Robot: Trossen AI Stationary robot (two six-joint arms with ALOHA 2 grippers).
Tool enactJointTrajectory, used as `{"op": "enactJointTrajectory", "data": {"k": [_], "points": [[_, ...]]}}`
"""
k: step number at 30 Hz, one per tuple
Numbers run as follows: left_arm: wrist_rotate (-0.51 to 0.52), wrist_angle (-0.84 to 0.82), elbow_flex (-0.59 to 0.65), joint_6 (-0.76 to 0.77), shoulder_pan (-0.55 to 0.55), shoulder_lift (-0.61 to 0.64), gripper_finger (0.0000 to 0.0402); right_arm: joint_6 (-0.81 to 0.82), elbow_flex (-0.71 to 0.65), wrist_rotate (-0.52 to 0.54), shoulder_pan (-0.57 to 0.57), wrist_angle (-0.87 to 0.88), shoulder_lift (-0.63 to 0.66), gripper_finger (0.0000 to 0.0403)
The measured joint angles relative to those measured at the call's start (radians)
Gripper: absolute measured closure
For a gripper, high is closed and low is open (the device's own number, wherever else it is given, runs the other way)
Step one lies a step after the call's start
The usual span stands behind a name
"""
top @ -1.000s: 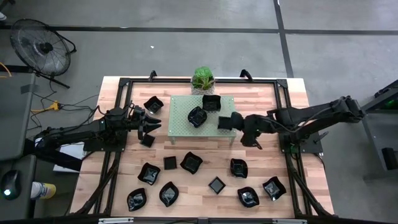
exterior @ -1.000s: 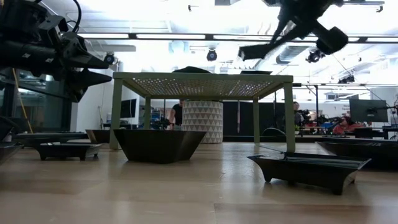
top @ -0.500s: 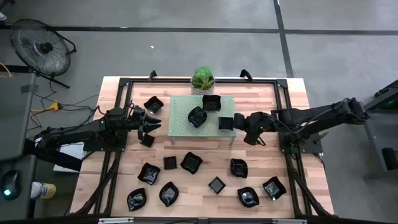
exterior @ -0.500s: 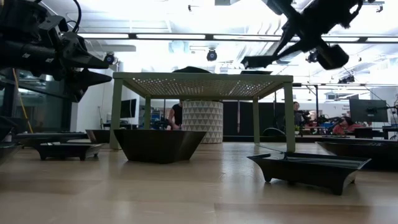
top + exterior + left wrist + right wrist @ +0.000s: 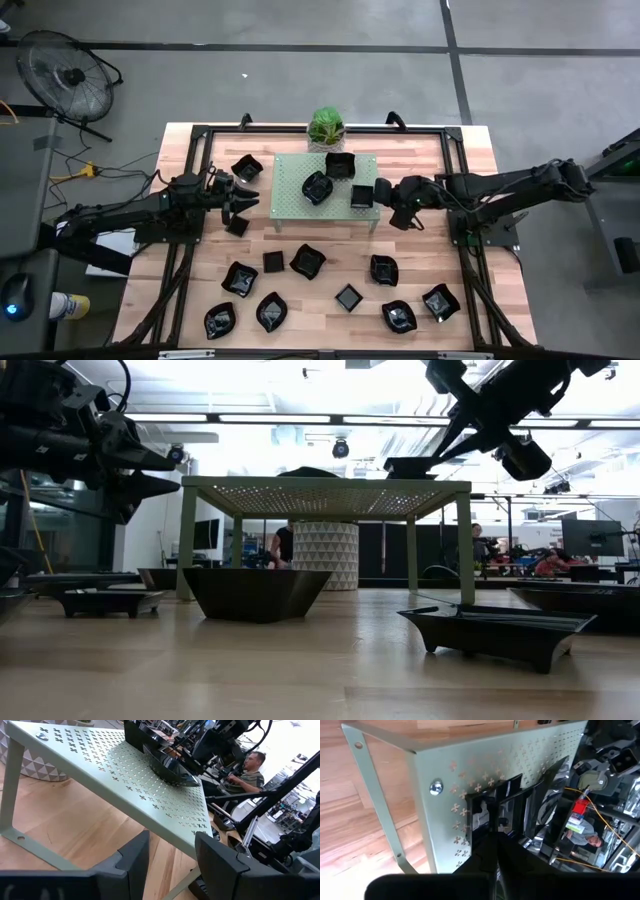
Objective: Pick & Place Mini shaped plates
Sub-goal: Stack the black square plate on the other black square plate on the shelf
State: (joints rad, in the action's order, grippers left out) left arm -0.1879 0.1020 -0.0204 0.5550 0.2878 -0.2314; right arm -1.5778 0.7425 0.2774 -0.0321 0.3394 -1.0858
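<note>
The mini shaped plates are small glossy black dishes. Two lie on the pale green perforated rack (image 5: pixel 300 205): a round one (image 5: pixel 317 187) and a square one (image 5: pixel 341 165). A third square plate (image 5: pixel 362 196) (image 5: pixel 418 463) is at the rack's right near corner, in my right gripper (image 5: pixel 377 196) (image 5: pixel 496 851), which is shut on it. Several more plates lie on the table's near half, such as one (image 5: pixel 307 261). My left gripper (image 5: pixel 250 200) (image 5: pixel 171 855) hangs open above the table just left of the rack. My right gripper pinches the square plate by its right-hand rim (image 5: pixel 506 831) between the two fingers. The fingers come slanting down from the table's right. The plate is about level at the rack's top surface (image 5: pixel 330 482). I cannot tell whether it rests there.
A small potted plant (image 5: pixel 326 127) stands just behind the rack. Two plates (image 5: pixel 246 168) (image 5: pixel 237 226) lie near my left gripper. The black frame rails (image 5: pixel 462 180) run along the table's sides. People sit in the room beyond the table (image 5: pixel 250 765).
My right gripper has come down toward the rack with the square plate. The plate was tilted and above the rack top a second ago. Now it is level at the rack's right near corner. The gripper has stayed shut on it.
</note>
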Motion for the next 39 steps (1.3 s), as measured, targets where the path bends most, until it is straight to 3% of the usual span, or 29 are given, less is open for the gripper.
{"op": "enactJointTrajectory", "data": {"k": [39], "points": [[-0.004, 0.0, 0.0, 0.0, 0.0, 0.0, 0.0245, 0.041, 0.0, -0.031, -0.001, 0.014, -0.009, 0.039]]}}
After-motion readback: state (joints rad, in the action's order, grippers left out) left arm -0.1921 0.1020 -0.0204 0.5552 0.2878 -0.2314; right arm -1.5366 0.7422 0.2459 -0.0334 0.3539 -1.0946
